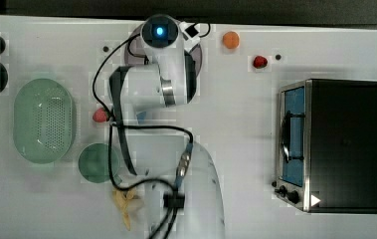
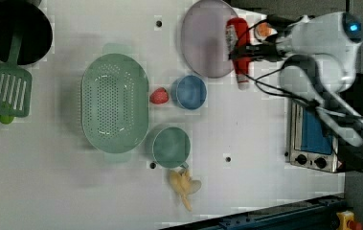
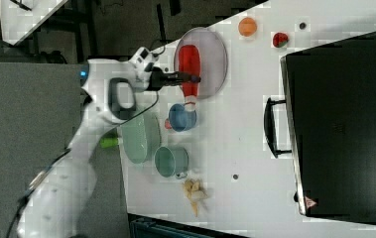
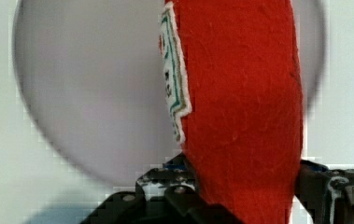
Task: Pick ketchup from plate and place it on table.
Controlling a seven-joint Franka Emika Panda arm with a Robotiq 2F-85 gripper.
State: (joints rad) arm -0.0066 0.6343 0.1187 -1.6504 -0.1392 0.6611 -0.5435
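My gripper (image 4: 249, 196) has its 2 fingers pressed against either flank of the ketchup (image 4: 242, 107), pinching the soft red body; the wrist view shows fabric filling the gap between them.

Ketchup position: in the left view it hangs at the 3 o'clock edge of the plate (image 2: 203, 38), long axis running 12 to 6, pale cap end toward 6 and overhanging the table (image 2: 54, 182). The right view agrees: body over the plate, cap past the rim toward the blue bowl (image 3: 181, 118). It is clear of the plate, not resting on it.

Step in hand, as I judge it: lift, then carry off the plate.

How to do it well:
- Rise straight first, so the trailing end does not drag on the rim.
- Bottle looks plush; grip may slump, so move slowly and keep it level.
- Carry toward bare tabletop, well away from the blue bowl and strawberry (image 2: 159, 96).
- Lower until it rests along its length, then release.
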